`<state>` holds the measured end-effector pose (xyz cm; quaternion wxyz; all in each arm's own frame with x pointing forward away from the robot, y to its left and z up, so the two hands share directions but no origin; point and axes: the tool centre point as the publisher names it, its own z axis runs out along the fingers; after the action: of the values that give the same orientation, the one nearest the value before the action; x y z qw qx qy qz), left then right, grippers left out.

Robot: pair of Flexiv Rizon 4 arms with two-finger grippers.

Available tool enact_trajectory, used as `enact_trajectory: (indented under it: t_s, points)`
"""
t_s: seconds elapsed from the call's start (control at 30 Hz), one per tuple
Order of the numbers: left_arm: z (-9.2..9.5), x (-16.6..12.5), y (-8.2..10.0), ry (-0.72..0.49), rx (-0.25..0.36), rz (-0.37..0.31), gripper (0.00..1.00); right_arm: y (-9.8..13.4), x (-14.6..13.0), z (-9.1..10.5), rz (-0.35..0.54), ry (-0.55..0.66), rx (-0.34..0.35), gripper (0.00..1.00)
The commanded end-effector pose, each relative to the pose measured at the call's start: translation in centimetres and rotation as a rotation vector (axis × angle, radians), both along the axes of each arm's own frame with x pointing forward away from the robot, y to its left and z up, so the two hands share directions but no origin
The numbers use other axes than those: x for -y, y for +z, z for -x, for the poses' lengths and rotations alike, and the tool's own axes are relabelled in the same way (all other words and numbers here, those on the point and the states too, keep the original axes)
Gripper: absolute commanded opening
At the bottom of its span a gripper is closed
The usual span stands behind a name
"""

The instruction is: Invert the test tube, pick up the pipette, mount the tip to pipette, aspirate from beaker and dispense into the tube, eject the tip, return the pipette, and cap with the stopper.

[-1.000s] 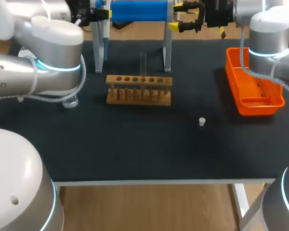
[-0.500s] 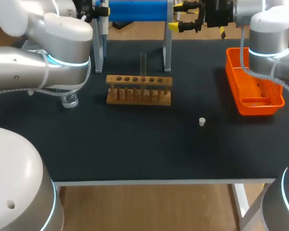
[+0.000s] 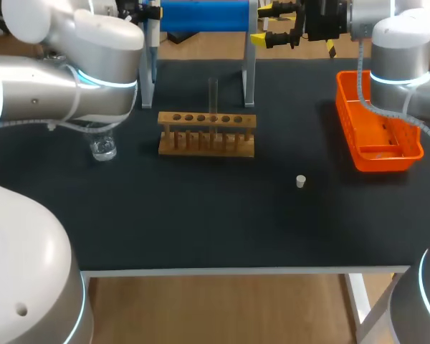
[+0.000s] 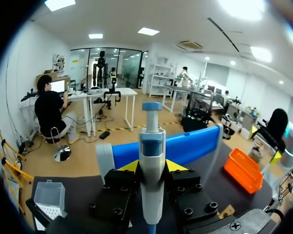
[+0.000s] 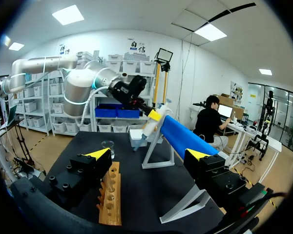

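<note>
Stopper [image 3: 300, 181]: small, white, alone on table [image 3: 201, 222], nearest front edge, well apart from rack.
Beaker [image 3: 102, 148]: clear glass, partly under L arm; liquid level not readable.
Wooden rack [image 3: 206, 133]: mid-table, tube [image 3: 213, 97] upright in one hole; contents not discernible.
Orange basket [image 3: 376, 129]: R side, contents hard to make out.
Blue stand [image 3: 206, 16]: far edge, top cut off in head view.
L gripper [image 4: 151, 165]: at stand's L end, mostly hidden behind own arm from above; in wrist view pinching pipette [image 4: 152, 141] from both sides, pipette upright, lower end cut off.
Tip box [image 4: 49, 197]: beside L gripper, partly cut off.
R gripper [image 3: 266, 24]: by stand's R end, fingers spread, nothing between them.
</note>
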<state>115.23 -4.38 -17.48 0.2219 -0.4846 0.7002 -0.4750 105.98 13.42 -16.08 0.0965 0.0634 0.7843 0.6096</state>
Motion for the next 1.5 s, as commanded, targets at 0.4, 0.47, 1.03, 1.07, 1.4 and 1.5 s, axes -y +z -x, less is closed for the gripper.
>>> enact_trajectory:
  t_s: [0.4,0.47,1.03,1.07,1.4,1.5]
  points:
    - [-1.6,0.9,-1.4,0.005,-0.051,-0.017,0.00,0.1,0.1,-0.1,0.002,0.004,-0.002,1.00]
    - [-1.5,0.9,-1.7,0.006,-0.060,-0.012,0.00,0.1,0.1,-0.1,0.002,0.004,-0.002,1.00]
    - [-1.5,0.8,-2.7,0.012,-0.085,0.000,0.00,0.1,0.1,-0.1,0.002,0.004,-0.002,1.00]
    - [-1.5,0.8,-2.7,0.012,-0.085,0.001,0.00,0.1,0.1,-0.1,0.002,0.004,-0.002,1.00]
    - [-1.8,1.3,-3.1,0.004,-0.094,0.013,0.36,0.1,0.1,-0.1,0.002,0.004,-0.002,1.00]
    - [-1.9,1.3,-3.2,0.001,-0.096,0.017,0.31,0.1,0.1,-0.1,0.002,0.004,-0.002,1.00]
